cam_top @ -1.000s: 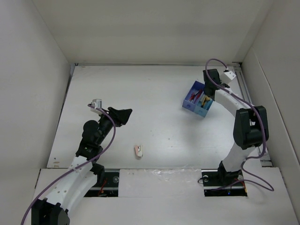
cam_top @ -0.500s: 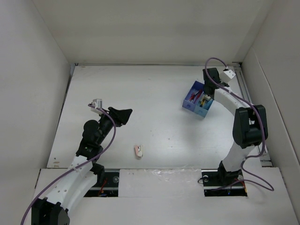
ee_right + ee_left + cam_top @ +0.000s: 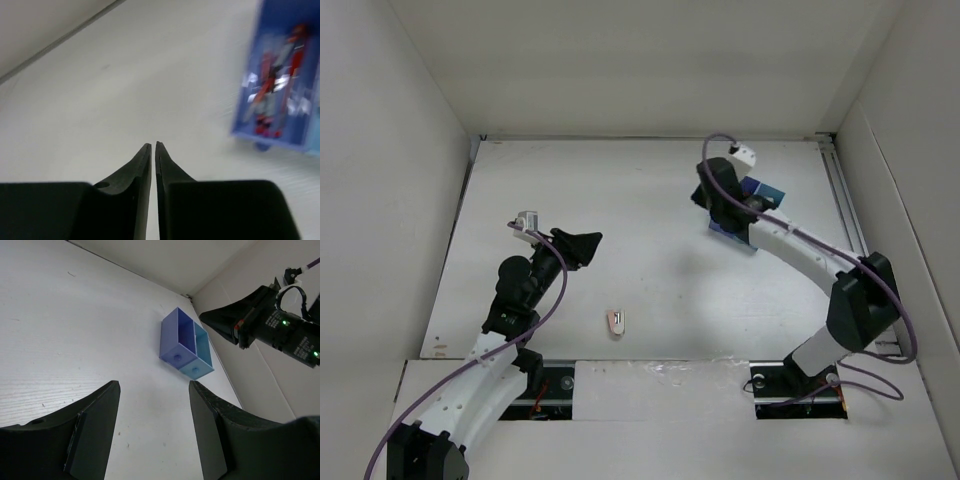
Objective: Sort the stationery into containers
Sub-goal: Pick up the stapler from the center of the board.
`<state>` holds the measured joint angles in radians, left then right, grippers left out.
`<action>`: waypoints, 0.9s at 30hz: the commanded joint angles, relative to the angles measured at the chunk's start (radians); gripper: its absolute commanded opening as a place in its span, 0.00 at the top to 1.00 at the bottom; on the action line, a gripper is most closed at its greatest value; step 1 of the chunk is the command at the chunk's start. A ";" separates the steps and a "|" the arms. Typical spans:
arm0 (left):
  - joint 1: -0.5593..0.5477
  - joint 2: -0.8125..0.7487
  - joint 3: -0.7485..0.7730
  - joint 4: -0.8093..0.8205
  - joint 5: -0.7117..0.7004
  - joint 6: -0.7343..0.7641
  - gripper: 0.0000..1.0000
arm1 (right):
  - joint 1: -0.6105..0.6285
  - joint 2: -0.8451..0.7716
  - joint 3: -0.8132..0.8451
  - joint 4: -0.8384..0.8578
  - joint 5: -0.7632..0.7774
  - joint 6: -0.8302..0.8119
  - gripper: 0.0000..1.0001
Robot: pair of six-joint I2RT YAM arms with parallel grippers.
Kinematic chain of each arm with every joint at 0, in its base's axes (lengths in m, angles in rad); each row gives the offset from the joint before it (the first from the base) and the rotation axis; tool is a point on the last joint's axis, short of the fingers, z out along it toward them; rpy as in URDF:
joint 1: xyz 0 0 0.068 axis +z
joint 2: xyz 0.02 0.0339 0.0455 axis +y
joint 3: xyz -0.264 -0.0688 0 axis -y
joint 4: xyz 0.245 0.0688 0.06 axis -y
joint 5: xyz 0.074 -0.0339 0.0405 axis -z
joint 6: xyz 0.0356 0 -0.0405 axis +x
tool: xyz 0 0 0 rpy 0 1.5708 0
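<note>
The containers are a small two-compartment box (image 3: 182,343), with a purple half (image 3: 173,335) and a light blue half (image 3: 201,360). In the top view my right arm covers most of the box (image 3: 763,190). Red and grey pens (image 3: 277,85) lie blurred in the dark blue half. A small pink-and-cream stapler (image 3: 616,322) lies on the table near the front edge. My right gripper (image 3: 152,145) is shut on nothing and hangs above the table just left of the box (image 3: 701,196). My left gripper (image 3: 154,386) is open and empty, held up at mid-left (image 3: 593,241).
White walls close in the table (image 3: 620,200) on the left, back and right. A rail (image 3: 840,190) runs along the right edge. Purple cables loop off both arms.
My right arm has swung left from the box's back right corner to its left side, and its jaws have closed. The left arm and the stapler have not moved.
</note>
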<state>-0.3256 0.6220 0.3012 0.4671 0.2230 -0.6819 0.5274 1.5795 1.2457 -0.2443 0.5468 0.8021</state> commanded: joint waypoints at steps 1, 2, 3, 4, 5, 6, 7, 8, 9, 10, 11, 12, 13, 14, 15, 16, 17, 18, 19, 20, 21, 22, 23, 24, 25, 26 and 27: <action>-0.003 -0.013 -0.008 0.045 -0.019 -0.004 0.46 | 0.138 -0.039 -0.029 0.046 -0.053 -0.056 0.88; -0.003 -0.013 -0.008 0.045 -0.019 -0.004 0.46 | 0.214 -0.039 -0.044 0.046 -0.067 -0.069 0.88; -0.003 -0.013 -0.008 0.032 -0.028 -0.004 0.46 | 0.251 -0.039 -0.045 0.046 -0.077 -0.082 0.88; -0.003 -0.024 -0.008 0.031 -0.028 -0.004 0.46 | 0.287 -0.039 -0.060 0.046 -0.087 -0.104 0.83; -0.003 -0.034 -0.008 0.031 -0.028 -0.004 0.46 | 0.319 -0.039 -0.060 0.046 -0.109 -0.104 0.79; -0.003 -0.034 -0.008 0.031 -0.028 -0.004 0.46 | 0.374 -0.039 -0.069 0.018 -0.126 -0.104 0.76; -0.003 -0.044 -0.008 0.031 -0.028 -0.004 0.46 | 0.399 -0.039 -0.080 0.017 -0.148 -0.089 0.63; -0.003 -0.044 -0.008 0.031 -0.028 -0.004 0.46 | 0.422 -0.030 -0.089 0.008 -0.168 -0.080 0.56; -0.003 -0.044 -0.008 0.031 -0.028 -0.004 0.46 | 0.465 -0.030 -0.098 0.008 -0.209 -0.070 0.49; -0.003 -0.044 -0.008 0.031 -0.028 -0.004 0.46 | 0.488 -0.018 -0.107 0.008 -0.229 -0.061 0.43; -0.003 -0.044 -0.008 0.031 -0.028 -0.004 0.46 | 0.511 -0.018 -0.117 0.008 -0.244 -0.052 0.35; -0.003 -0.044 -0.008 0.031 -0.028 -0.004 0.46 | 0.535 -0.001 -0.117 0.008 -0.245 -0.041 0.32; -0.003 -0.044 -0.008 0.031 -0.037 -0.004 0.46 | 0.578 0.019 -0.108 -0.007 -0.245 -0.023 0.29; -0.003 -0.053 -0.008 0.018 -0.037 -0.004 0.46 | 0.598 0.028 -0.107 -0.022 -0.258 -0.012 0.27; -0.003 -0.053 -0.008 0.018 -0.048 -0.004 0.46 | 0.617 0.037 -0.097 -0.023 -0.258 0.000 0.25; -0.003 -0.064 -0.008 0.009 -0.048 -0.004 0.46 | 0.658 0.046 -0.097 -0.023 -0.269 0.000 0.22; -0.003 -0.073 -0.008 0.008 -0.059 -0.004 0.46 | 0.680 0.068 -0.088 -0.033 -0.269 0.009 0.19; -0.003 -0.090 -0.008 0.008 -0.076 -0.013 0.46 | 0.701 0.082 -0.072 -0.042 -0.251 0.020 0.14; -0.003 -0.099 -0.017 -0.007 -0.091 -0.013 0.46 | 0.738 0.099 -0.062 -0.055 -0.216 0.020 0.14; -0.003 -0.110 -0.017 -0.024 -0.108 -0.022 0.46 | 0.755 0.115 -0.040 -0.076 -0.197 0.034 0.13; -0.003 -0.137 -0.017 -0.060 -0.126 -0.022 0.46 | 0.770 0.146 -0.040 -0.076 -0.174 0.043 0.11; -0.003 -0.155 -0.017 -0.077 -0.169 -0.022 0.46 | 0.784 0.160 -0.029 -0.085 -0.153 0.043 0.11; -0.003 -0.175 -0.017 -0.094 -0.192 -0.031 0.46 | 0.795 0.174 -0.029 -0.102 -0.121 0.057 0.11; -0.003 -0.197 -0.017 -0.111 -0.218 -0.042 0.46 | 0.806 0.200 -0.017 -0.102 -0.108 0.069 0.10; -0.003 -0.249 -0.017 -0.149 -0.249 -0.042 0.46 | 0.806 0.211 -0.017 -0.113 -0.096 0.094 0.10; -0.003 -0.277 -0.017 -0.172 -0.307 -0.057 0.46 | 0.806 0.223 -0.017 -0.113 -0.078 0.103 0.10; -0.003 -0.303 -0.017 -0.191 -0.329 -0.067 0.46 | 0.806 0.247 -0.006 -0.113 -0.062 0.103 0.10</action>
<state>-0.3256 0.3859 0.2867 0.3229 0.0181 -0.7158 1.3418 1.7985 1.1877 -0.3290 0.3897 0.8570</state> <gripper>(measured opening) 0.539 0.897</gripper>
